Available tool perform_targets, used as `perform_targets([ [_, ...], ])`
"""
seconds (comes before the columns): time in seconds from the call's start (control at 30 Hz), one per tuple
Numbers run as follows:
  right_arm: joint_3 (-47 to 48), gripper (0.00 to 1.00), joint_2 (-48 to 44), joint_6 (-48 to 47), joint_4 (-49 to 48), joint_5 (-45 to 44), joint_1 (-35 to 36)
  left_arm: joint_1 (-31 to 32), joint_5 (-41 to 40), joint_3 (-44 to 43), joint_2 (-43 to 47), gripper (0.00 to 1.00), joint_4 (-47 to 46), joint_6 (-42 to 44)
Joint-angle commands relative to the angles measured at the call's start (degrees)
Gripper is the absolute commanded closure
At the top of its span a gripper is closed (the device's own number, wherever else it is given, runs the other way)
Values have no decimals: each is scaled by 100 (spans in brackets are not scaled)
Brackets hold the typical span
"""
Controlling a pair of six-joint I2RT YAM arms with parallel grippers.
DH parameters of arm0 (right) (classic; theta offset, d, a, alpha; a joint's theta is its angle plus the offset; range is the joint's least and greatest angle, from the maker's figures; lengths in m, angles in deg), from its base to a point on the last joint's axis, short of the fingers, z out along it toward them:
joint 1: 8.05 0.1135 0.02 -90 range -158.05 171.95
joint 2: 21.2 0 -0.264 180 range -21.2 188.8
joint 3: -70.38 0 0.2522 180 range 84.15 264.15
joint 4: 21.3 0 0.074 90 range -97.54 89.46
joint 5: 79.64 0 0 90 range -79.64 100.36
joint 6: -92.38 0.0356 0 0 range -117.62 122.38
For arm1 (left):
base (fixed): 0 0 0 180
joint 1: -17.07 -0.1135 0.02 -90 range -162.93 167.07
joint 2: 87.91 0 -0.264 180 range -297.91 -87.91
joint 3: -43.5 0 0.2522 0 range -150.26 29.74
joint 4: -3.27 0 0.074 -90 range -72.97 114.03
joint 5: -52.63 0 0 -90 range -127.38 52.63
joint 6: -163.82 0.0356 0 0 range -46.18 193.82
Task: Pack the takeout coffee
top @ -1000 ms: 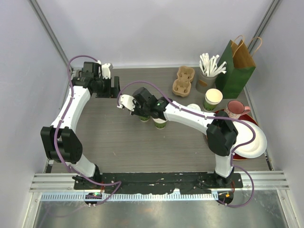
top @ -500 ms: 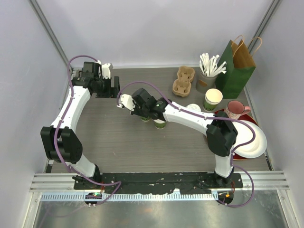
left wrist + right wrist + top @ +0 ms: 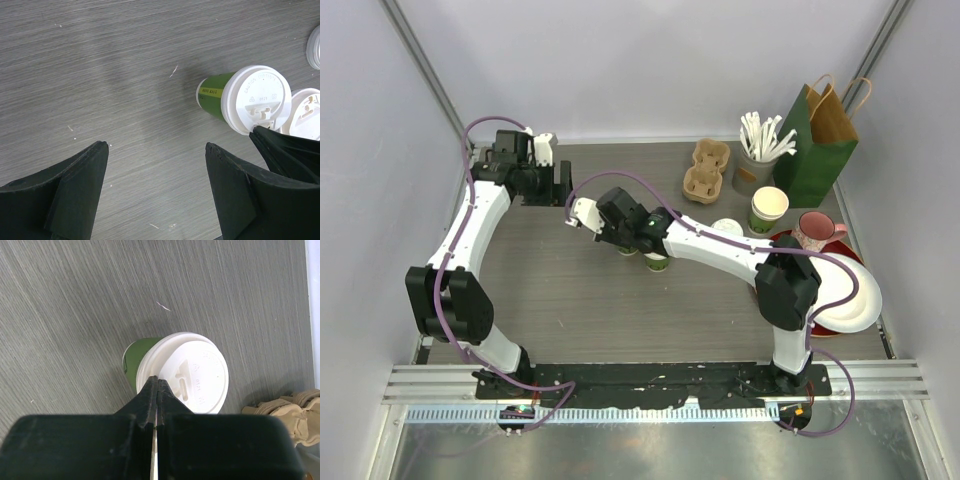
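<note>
1. At the middle of the table point(image 3: 570, 290), two lidded green cups stand upright. The first cup point(image 3: 215, 97) has the second cup point(image 3: 306, 116) just beside it.
2. Right gripper point(image 3: 155, 385): fingers pressed together, holding nothing. The tips sit over the rim of the first cup's lid point(image 3: 192, 372); can't tell if they touch.
3. The cup's long axis is vertical, and it lies just ahead of and below the right tips. Likely the jaws must spread before any grasp.
4. Left gripper point(image 3: 156, 147): spread wide and empty, a little left of the cups. The right arm is clearly nearer.
5. The cardboard carrier point(image 3: 707, 168) lies behind and a little right of the cups, the green paper bag far right, probably where they go.
6. Writing: the lid has embossed ring text and a triangle mark, too small to read. The yellow band point(image 3: 210, 92) on the cup wall has dark print, illegible. No brand readable.
</note>
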Motion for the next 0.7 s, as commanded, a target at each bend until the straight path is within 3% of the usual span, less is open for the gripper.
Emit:
perform_targets([
  [0.0,-35,99,-408,128,-191,-94,54,-31,118,-68,179,17,-60,49],
  [0.67,-202,99,-320,330,-164,20,45,-31,127,-112,162,18,-25,58],
])
